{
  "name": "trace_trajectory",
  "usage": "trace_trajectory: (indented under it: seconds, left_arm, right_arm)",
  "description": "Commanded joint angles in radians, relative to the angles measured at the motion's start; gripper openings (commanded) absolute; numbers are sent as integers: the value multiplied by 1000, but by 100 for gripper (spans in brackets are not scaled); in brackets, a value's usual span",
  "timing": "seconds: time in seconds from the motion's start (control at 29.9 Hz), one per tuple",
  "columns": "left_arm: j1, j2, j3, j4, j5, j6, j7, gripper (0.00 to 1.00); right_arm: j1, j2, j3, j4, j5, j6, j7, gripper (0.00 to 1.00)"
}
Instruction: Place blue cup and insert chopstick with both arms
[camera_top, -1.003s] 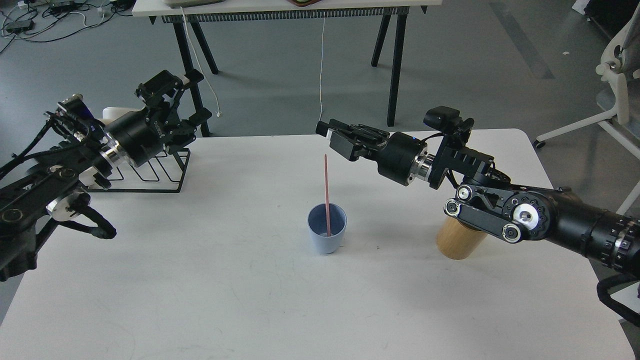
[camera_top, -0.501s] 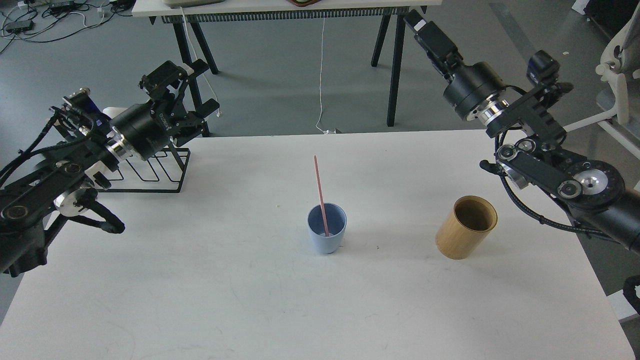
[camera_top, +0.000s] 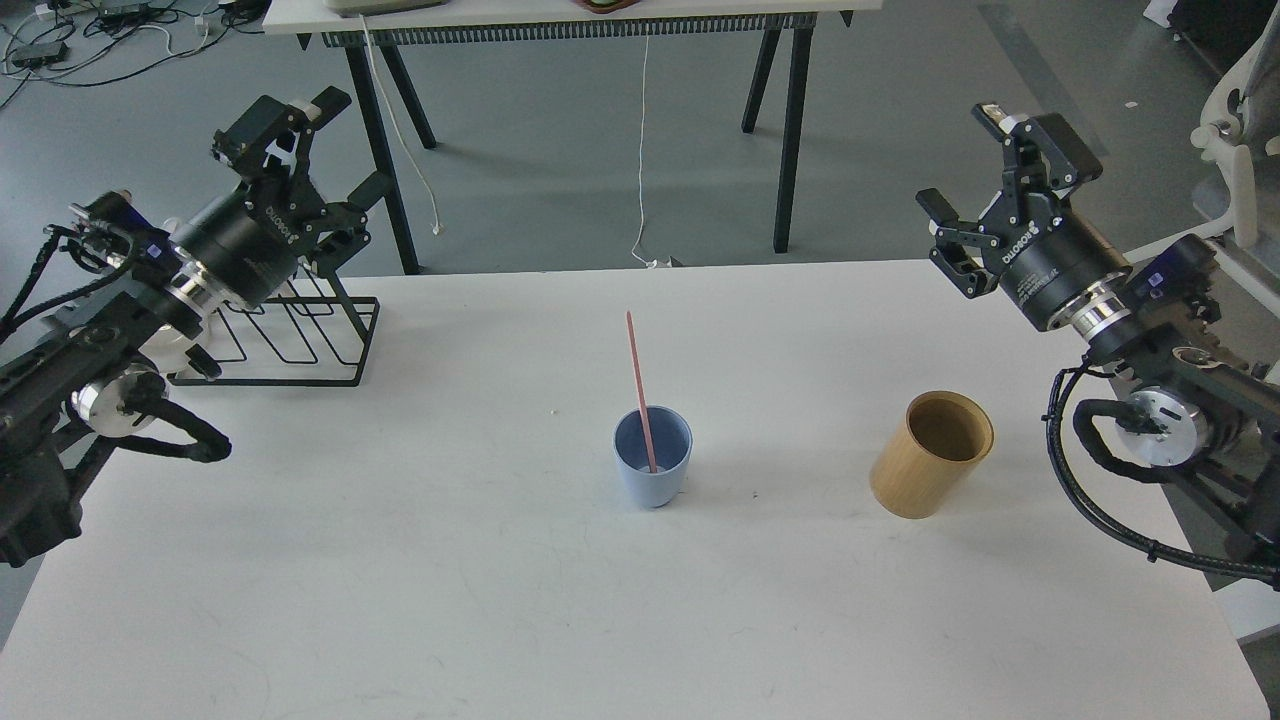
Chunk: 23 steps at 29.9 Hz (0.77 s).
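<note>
The pale blue cup (camera_top: 653, 469) stands upright near the middle of the white table (camera_top: 500, 600). The thin pink-red chopstick (camera_top: 638, 385) stands in it, its lower end in the cup, leaning up and to the left. My left gripper (camera_top: 320, 150) is raised at the far left, above the wire rack, open and empty. My right gripper (camera_top: 975, 170) is raised at the far right, beyond the table's back edge, open and empty. Both grippers are far from the cup.
A tan wooden-looking cylinder (camera_top: 932, 454) stands open-topped to the right of the cup. A black wire rack (camera_top: 290, 345) sits at the table's back left under my left arm. Another table's black legs (camera_top: 790, 140) stand on the floor behind.
My right arm pulled back from above the cup to the far right and its gripper opened, uncovering the tan cylinder. The chopstick tipped slightly left. My left gripper rose and moved left.
</note>
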Motion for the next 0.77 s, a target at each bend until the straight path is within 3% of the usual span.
trace_trajectory:
  seconds: [0.0, 0.4, 0.74]
  left_arm:
    - [17, 16, -1, 2, -18, 0, 0, 99]
    - [43, 6, 0, 0, -17, 0, 0, 99]
    - [51, 1, 5, 0, -18, 0, 0, 99]
  right_arm:
    - [-2, -6, 14, 4, 1, 31, 0, 99]
    - [-2, 31, 121, -9, 1, 22, 0, 99]
    - [0, 59, 134, -1, 1, -49, 0, 99]
